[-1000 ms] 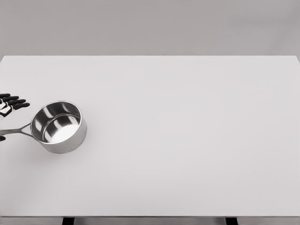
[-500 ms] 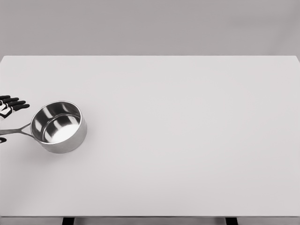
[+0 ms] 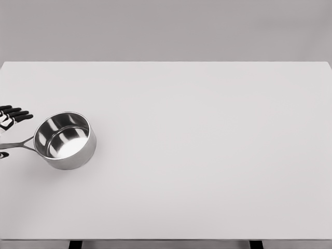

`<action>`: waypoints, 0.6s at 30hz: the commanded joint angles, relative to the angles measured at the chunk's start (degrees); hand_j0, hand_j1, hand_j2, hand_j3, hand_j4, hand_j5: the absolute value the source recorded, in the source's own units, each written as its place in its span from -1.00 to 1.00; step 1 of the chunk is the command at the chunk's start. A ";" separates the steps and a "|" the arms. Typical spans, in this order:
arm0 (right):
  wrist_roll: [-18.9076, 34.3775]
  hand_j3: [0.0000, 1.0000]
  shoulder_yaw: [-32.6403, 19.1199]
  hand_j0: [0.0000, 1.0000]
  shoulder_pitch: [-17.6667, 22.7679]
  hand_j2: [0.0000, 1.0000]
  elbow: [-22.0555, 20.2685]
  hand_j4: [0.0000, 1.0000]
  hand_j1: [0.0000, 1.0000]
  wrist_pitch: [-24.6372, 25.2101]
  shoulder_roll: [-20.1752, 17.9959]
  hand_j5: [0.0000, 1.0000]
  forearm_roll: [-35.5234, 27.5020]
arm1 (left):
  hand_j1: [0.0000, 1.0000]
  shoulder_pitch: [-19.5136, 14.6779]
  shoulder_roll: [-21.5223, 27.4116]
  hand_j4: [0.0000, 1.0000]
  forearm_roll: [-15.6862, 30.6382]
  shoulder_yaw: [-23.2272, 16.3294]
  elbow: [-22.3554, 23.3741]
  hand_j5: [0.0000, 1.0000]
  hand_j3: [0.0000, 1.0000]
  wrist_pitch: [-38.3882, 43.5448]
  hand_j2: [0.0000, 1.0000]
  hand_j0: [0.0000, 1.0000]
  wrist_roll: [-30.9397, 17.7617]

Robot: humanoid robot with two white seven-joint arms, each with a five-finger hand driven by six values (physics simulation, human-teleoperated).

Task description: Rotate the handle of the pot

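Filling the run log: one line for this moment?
left hand: open, beside handle | pot: upright, table left | right arm: unseen

The pot (image 3: 66,141) stands upright on the table (image 3: 207,155), close to the table's left edge and about midway between its far and near edges. The pot's handle (image 3: 16,144) runs out from the pot's left side toward the picture's left border. The left hand (image 3: 9,118) lies left of the pot, just behind the handle, its fingers (image 3: 23,116) reaching toward the pot's rim without touching it.
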 commanded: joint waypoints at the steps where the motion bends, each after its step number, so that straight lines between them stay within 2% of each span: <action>1: 0.00 1.00 0.00 1.00 0.00 1.00 0.00 1.00 1.00 0.00 0.00 1.00 0.01 | 1.00 0.00 0.01 1.00 0.37 0.01 0.37 1.00 1.00 0.00 1.00 1.00 0.00; 18: 0.00 1.00 0.00 1.00 0.00 1.00 0.00 1.00 1.00 0.00 0.00 1.00 0.01 | 1.00 -2.37 -0.08 1.00 0.45 -0.16 3.97 1.00 1.00 0.00 1.00 1.00 0.09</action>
